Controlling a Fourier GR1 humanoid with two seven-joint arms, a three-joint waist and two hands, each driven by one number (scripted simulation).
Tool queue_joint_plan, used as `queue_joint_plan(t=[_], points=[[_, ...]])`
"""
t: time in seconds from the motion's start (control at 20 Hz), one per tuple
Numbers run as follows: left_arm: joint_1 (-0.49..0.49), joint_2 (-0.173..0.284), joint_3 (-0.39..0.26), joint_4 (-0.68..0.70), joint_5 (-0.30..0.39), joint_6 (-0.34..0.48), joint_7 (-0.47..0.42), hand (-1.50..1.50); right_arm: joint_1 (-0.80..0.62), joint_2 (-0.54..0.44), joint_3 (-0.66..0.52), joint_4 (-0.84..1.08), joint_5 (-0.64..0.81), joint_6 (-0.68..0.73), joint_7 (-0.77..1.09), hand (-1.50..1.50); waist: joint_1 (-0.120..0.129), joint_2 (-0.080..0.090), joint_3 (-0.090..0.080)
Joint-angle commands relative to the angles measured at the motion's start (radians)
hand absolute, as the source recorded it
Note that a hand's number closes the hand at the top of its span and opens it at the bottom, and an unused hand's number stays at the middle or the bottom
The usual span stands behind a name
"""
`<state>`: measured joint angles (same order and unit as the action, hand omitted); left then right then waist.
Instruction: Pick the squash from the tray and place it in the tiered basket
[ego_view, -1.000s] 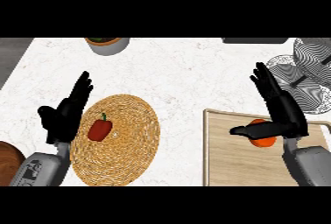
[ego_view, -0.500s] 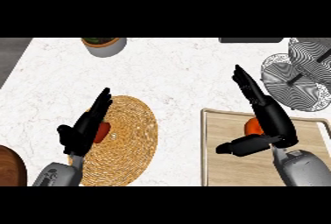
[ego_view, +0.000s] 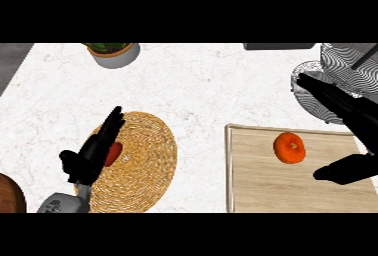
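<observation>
Head view. Squash (ego_view: 289, 147): round, orange, lying free on the wooden tray (ego_view: 266, 192), in the tray's upper half, left of its middle; nothing touches it. Tray: pale wood with a raised rim, flat on the white marbled surface (ego_view: 199, 85) at the view's lower right.

Right robot hand (ego_view: 353, 120): black, just right of the squash, fingers straight and stretched toward the view's top, thumb spread out low toward the tray's middle; it holds nothing. Its fingertips overlap the tiered basket (ego_view: 332, 70).

Tiered basket: wire-patterned, black and white, at the upper right corner, just beyond the tray's far edge.

Left robot hand (ego_view: 92, 155): black, at the lower left, fingers straight and held together, lying over the left part of a round woven mat (ego_view: 144, 155). A red item (ego_view: 112, 154) sits on the mat, partly hidden by this hand; it is a bell pepper.

Potted plant (ego_view: 113, 51): top edge, left of centre. Dark brown round object (ego_view: 9, 195): lower left corner, mostly cut off.
</observation>
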<state>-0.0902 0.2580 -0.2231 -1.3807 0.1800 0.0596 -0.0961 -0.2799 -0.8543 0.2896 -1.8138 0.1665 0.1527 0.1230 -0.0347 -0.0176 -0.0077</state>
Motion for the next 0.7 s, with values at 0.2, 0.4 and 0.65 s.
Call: queue_joint_plan(t=[0.2,0.4,0.65], points=[[0.026,0.023,0.031,-0.016,0.02,-0.029,-0.012,0.0,0.064,-0.243,0.042,-0.329,0.035,0.252,0.337,-1.5,0.0,0.004,0.005],[-0.021,-0.015,0.021,0.045,-0.012,-0.034,-0.027,0.0,0.031,-0.146,0.08,-0.422,0.038,0.305,0.549,-1.5,0.03,0.016,0.006],[-0.018,0.002,0.066,0.064,-0.006,-0.086,-0.05,0.0,0.155,-0.084,0.034,-0.54,0.11,0.315,0.627,-1.5,0.025,0.015,0.007]])
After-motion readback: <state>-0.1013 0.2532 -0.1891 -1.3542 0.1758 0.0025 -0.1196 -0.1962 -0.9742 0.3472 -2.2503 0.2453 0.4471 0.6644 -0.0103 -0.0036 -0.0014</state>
